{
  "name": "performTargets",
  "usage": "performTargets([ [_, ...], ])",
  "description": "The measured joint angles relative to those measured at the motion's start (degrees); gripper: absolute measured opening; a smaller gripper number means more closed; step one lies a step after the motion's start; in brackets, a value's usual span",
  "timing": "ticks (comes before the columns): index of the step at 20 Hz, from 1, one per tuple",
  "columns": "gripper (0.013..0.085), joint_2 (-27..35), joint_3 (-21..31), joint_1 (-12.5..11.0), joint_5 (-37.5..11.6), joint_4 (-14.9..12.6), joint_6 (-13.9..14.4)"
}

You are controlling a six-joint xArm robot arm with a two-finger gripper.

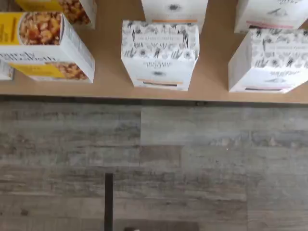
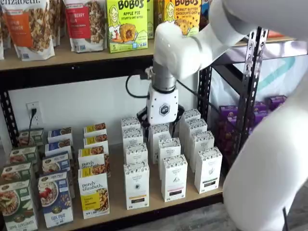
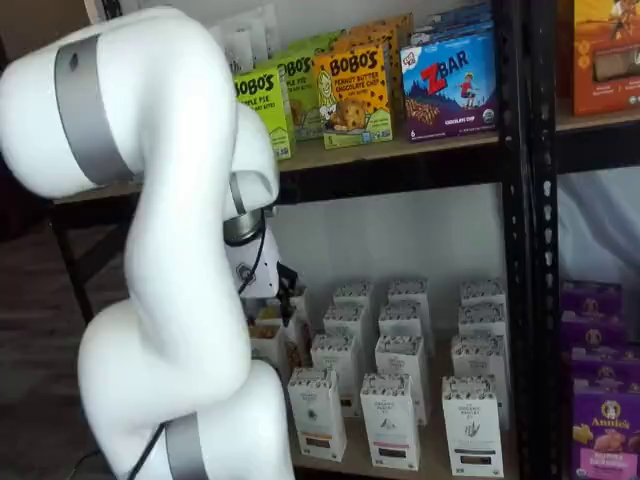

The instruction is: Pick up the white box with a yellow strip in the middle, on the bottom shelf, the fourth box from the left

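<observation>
The white box [image 1: 160,55] with a yellow-amber strip stands at the front of its row on the bottom shelf [image 1: 106,53], seen from above in the wrist view. In both shelf views it is the front white carton [image 2: 136,185] [image 3: 317,412] just right of the granola boxes. My gripper [image 2: 161,119] hangs over the white cartons further back, higher than the box and behind it. Only its white body and dark side parts show, and the fingers are open. It holds nothing that I can see. In a shelf view the arm hides most of the gripper [image 3: 268,275].
A like carton with a pinkish strip [image 1: 269,60] [image 2: 173,178] stands right of the box, and granola boxes [image 1: 43,45] [image 2: 94,195] stand left. More white cartons stand behind. A black rack post [image 2: 250,86] and purple boxes [image 3: 600,420] are at the right. Grey plank floor [image 1: 154,159] lies before the shelf.
</observation>
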Motion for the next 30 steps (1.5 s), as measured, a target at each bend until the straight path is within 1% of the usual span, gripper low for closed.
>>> performTargets([
  [2, 0.0850, 2.43, -0.07, -0.31, -3.10, 0.77, -0.92],
  [6, 0.0850, 6.93, -0.84, -0.77, -7.74, 2.27, -2.68],
  [8, 0.0850, 9.38, -1.55, -0.93, -9.70, 2.31, -2.91],
  [12, 0.0850, 13.25, -3.19, -1.16, -11.72, 2.67, -3.50],
  [16, 0.0850, 16.74, -4.71, -1.27, -13.70, 4.45, -5.23],
  [20, 0.0850, 20.33, -6.64, -1.12, -15.21, 4.18, -4.91],
  [25, 0.0850, 24.83, -8.93, -0.85, -18.19, 5.06, -5.57],
  [28, 0.0850, 27.85, -10.64, -0.86, -19.65, 3.82, -4.52],
  [30, 0.0850, 29.28, -11.49, -0.92, -20.17, 3.46, -4.25],
])
